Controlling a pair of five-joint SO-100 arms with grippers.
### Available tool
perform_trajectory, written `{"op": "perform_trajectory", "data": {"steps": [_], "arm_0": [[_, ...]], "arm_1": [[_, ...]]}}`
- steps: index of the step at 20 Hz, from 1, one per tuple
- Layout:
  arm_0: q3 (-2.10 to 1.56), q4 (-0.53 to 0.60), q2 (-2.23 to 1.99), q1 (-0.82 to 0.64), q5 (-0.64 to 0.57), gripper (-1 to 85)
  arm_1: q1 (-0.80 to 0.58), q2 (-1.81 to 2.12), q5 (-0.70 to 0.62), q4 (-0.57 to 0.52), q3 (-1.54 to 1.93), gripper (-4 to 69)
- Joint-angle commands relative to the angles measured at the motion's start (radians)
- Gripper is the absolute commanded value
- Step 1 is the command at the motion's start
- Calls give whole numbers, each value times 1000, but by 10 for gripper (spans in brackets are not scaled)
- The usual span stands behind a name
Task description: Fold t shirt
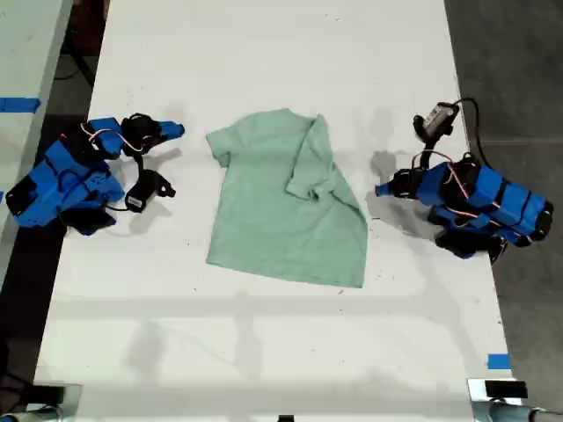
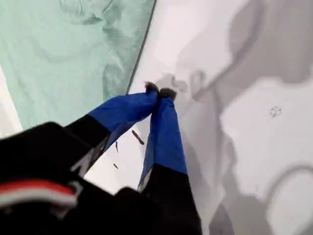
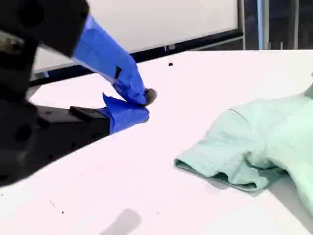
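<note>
The pale mint-green t shirt [image 1: 281,211] lies flat in the middle of the white table [image 1: 264,352]. Its sleeve on the exterior view's right is folded inward over the body. My first gripper [image 1: 380,189] rests on the table at the exterior view's right, a short gap from the shirt's side edge, shut and holding nothing. The first wrist view shows its tips [image 2: 159,92] pressed together beside the t shirt [image 2: 73,58]. My second gripper [image 1: 179,131] sits at the exterior view's left, shut, apart from the spread sleeve. Its tips [image 3: 144,105] meet short of the t shirt [image 3: 254,147].
A small black camera with a cable [image 1: 437,119] is mounted on the arm at the exterior view's right. A blue tape mark [image 1: 499,361] sits near the table's front right corner in the exterior view. Dark floor borders the table on both sides.
</note>
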State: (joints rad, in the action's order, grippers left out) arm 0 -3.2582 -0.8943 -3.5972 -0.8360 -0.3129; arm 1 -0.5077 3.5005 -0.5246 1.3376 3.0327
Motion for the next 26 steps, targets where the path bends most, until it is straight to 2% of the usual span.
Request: {"op": "perform_trajectory", "data": {"steps": [1, 14, 16, 18, 19, 21, 23, 26], "arm_0": [[-23, 60, -11, -106, -137, -3], [40, 35, -11, -101, -120, -3], [198, -66, 38, -144, -117, -3], [448, -124, 377, -176, -141, -3], [600, -146, 626, -144, -152, 10], [894, -192, 1077, -72, -173, 136], [1101, -195, 1407, -58, -245, 206], [1305, -158, 1764, -83, -324, 229]], "arm_1": [[-44, 11, 69, 37, 41, 5], [-49, 11, 69, 37, 41, 5], [-54, 11, 66, 34, 43, 5], [-57, 11, 66, 34, 43, 5], [-58, 11, 66, 34, 43, 5], [-58, 11, 66, 34, 43, 5], [-54, 11, 67, 35, 43, 5], [-51, 11, 66, 35, 43, 5]]}}
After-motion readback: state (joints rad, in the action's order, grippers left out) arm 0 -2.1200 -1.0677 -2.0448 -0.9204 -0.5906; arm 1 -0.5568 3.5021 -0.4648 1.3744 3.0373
